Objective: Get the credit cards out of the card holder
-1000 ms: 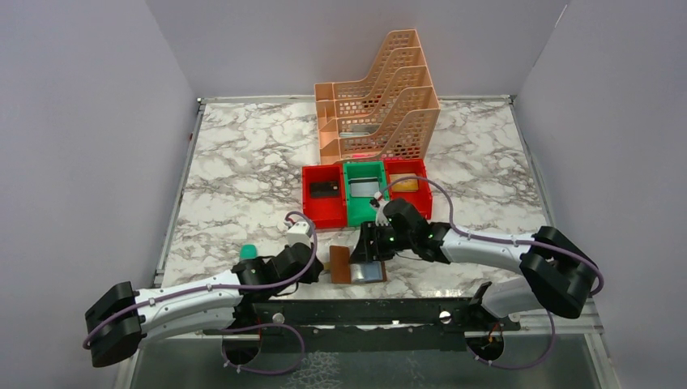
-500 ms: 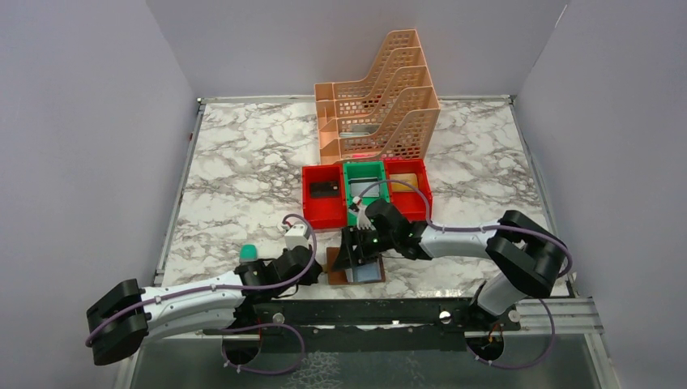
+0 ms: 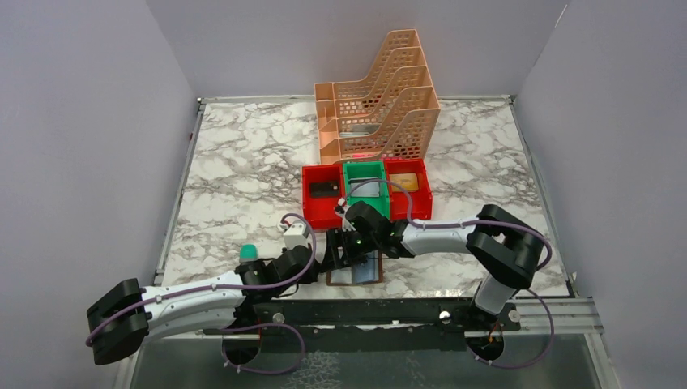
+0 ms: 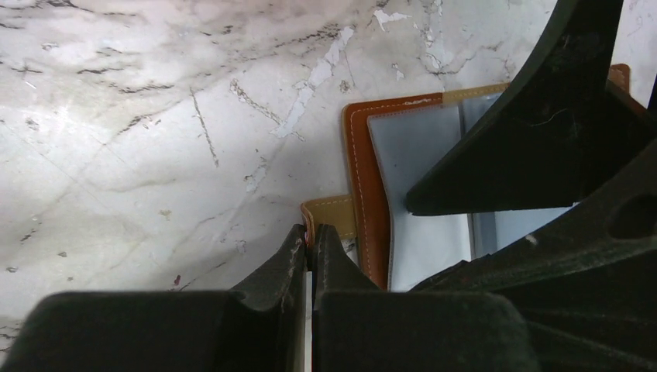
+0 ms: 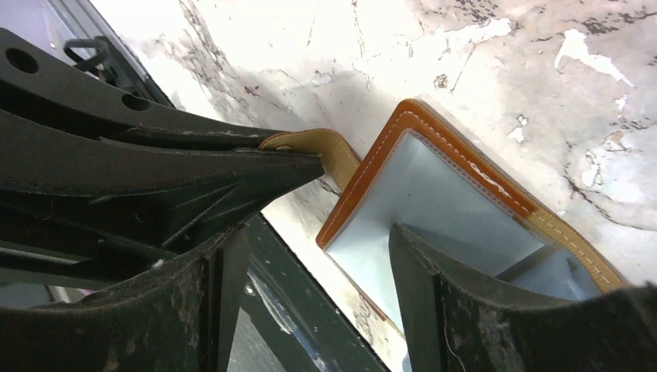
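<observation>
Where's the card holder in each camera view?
Top external: card holder low centre, partly hidden by the right gripper.
Left wrist: card holder right of centre, open.
Right wrist: card holder centre-right, open.
Shared landmark: its tan snap tab, pinched by the left gripper, in both wrist views.

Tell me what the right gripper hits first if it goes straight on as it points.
The card holder: the right gripper points down at its open grey-blue inside, and one finger seems to touch it, though depth is unclear.
</observation>
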Motion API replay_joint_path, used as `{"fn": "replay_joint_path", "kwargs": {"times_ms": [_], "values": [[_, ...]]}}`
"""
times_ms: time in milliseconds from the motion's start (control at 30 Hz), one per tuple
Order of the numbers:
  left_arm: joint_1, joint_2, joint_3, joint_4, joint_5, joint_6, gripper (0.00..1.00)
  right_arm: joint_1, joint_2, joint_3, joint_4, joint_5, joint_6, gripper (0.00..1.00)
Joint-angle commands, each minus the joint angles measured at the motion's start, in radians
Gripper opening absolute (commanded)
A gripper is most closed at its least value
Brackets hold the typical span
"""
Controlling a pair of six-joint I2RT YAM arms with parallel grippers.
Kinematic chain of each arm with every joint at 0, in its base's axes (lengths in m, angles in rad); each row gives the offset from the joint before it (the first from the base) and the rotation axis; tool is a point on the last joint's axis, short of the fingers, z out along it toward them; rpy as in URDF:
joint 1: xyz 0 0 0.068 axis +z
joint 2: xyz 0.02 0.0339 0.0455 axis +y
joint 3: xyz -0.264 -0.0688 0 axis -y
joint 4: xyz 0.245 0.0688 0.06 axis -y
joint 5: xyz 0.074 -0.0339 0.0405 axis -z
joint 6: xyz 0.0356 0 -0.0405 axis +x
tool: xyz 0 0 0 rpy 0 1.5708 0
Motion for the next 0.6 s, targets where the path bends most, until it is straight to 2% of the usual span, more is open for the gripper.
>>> {"fn": "replay_joint_path", "kwargs": {"times_ms": [0,167,333,433,567], "values": [[-0.004,-0.013,-0.013,-0.003,-0.006,0.001,0.0,0.005,0.052,-0.012,0.006,0.001,0.042,0.72],[-0.003,-0.027,-0.021,-0.017,-0.004,-0.001,0.0,0.005,-0.111,-0.014,-0.101,0.116,0.008,0.72],[-0.003,-0.041,-0.014,-0.014,-0.002,0.013,0.0,0.005,-0.288,-0.025,-0.266,0.31,-0.022,0.74],[-0.002,-0.051,-0.012,-0.005,0.009,0.027,0.0,0.005,-0.351,-0.049,-0.339,0.4,0.001,0.76],[-0.003,-0.059,-0.018,0.013,0.019,0.033,0.0,0.005,-0.391,-0.101,-0.363,0.441,0.046,0.77]]}}
